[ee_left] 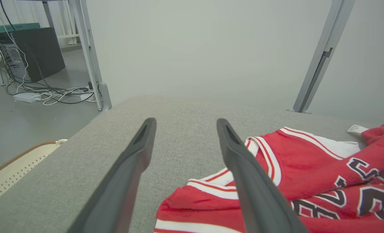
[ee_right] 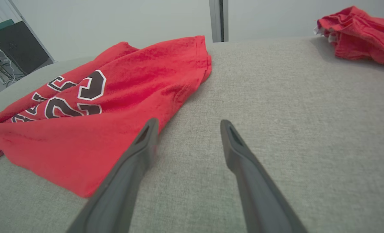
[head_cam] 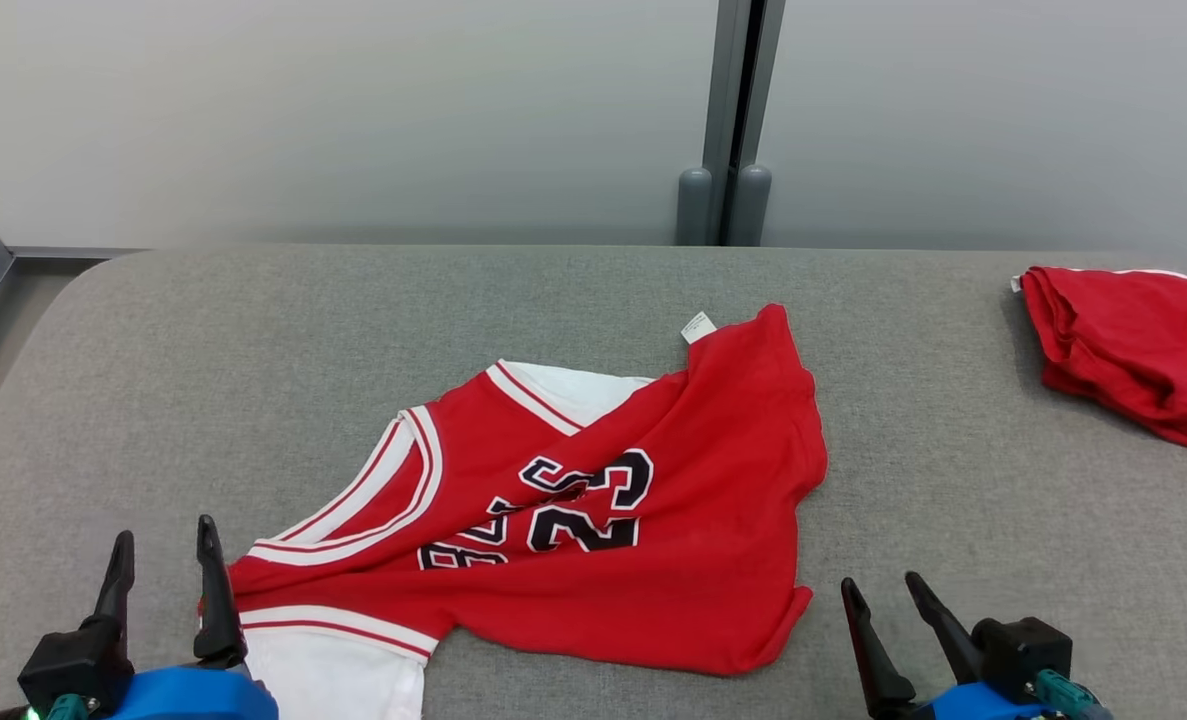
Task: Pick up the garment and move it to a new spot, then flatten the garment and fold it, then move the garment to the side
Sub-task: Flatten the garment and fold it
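Garment (head_cam: 593,510) – one red sleeveless jersey, white-and-red trim at neck and armholes, dark number 23 outlined in white. It lies crumpled and partly folded over itself on the middle of the table (head_cam: 253,330), skewed, with its hem end toward the far right and its shoulder end toward the near left. A white inner face shows at the neck and at the near-left corner. A white label (head_cam: 698,326) sticks out at the far edge. The table is padded and covered in grey fabric. Left gripper (head_cam: 165,535) – near-left edge of the table, fingers parted wide, nothing between them. Its inner finger stands just beside the jersey's shoulder trim; contact cannot be told. Right gripper (head_cam: 881,582) – near-right, fingers likewise spread and empty, above bare grey fabric just beside the garment's near hem corner. Second red cloth (head_cam: 1133,350) – bunched at the far right edge of the table, well apart from the garment. Behind the table are a pale wall and a grey upright post (head_cam: 733,120).
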Available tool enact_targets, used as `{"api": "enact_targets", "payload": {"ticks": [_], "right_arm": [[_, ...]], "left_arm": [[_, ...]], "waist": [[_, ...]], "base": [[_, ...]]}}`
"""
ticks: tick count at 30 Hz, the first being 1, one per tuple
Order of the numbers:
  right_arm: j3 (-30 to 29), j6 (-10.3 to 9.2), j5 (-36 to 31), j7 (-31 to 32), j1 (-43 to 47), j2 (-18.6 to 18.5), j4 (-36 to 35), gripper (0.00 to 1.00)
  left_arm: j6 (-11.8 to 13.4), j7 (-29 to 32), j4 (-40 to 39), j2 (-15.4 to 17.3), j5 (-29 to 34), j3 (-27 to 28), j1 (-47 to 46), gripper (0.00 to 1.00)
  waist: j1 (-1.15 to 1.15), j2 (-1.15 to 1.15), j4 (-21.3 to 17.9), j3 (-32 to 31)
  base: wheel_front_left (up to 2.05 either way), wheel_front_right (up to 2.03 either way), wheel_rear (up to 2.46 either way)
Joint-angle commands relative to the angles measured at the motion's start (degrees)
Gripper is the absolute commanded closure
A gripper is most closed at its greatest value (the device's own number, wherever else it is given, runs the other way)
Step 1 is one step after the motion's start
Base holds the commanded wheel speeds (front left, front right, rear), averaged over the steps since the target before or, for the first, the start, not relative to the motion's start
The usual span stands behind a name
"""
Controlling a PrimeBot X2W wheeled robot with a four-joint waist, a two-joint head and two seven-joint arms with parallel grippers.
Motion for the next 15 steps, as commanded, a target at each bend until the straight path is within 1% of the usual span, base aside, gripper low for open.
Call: {"api": "enact_targets", "payload": {"ticks": [1,5,6,10,12,13,14,15], "right_arm": [[0.4,0.03,0.3,-0.3,-0.7,-0.2,0.4,0.0],[2.1,0.03,1.3,-0.3,-1.9,-0.2,2.6,0.0],[3.4,0.03,1.9,0.4,-2.6,-0.1,4.1,0.0],[5.6,0.03,3.3,1.5,-4.2,-0.2,6.6,0.0],[7.4,0.03,5.3,2.8,-5.2,-0.2,8.5,0.0],[8.0,0.03,6.0,3.5,-5.3,-0.2,9.3,0.18],[8.5,0.03,6.5,4.0,-5.5,-0.2,10.0,0.85],[8.9,0.03,7.0,4.3,-5.6,-0.2,10.4,1.0]], "left_arm": [[-0.4,-0.2,-1.1,-0.4,0.3,0.6,0.7,0.0],[-3.1,-0.2,-5.1,-2.6,2.1,1.8,3.0,0.0],[-4.0,-0.2,-5.6,-3.4,2.9,2.1,4.0,0.0],[-5.0,-0.2,-5.8,-4.6,3.9,2.6,5.1,0.0],[-5.5,-0.2,-5.5,-5.2,4.5,3.0,5.0,0.0],[-5.6,-0.2,-5.4,-5.3,4.7,3.1,4.9,0.0],[-5.7,-0.2,-5.1,-5.3,4.8,3.3,4.6,0.0],[-5.9,-0.2,-5.0,-5.4,4.9,3.4,4.3,0.0]], "waist": [[0.0,0.0,0.3,0.1],[0.0,0.0,1.3,0.2],[0.0,0.0,1.7,0.2],[0.0,0.0,2.3,0.2],[0.0,0.0,2.7,0.0],[0.0,0.0,2.8,0.0],[0.0,0.0,2.9,-0.1],[0.0,0.0,3.0,-0.2]], "base": [[0.0,0.0,0.0],[0.0,0.0,0.0],[0.0,0.0,0.0],[0.0,0.0,0.0],[0.0,0.0,0.0],[0.0,0.0,0.0],[0.0,0.0,0.0],[0.0,0.0,0.0]]}}
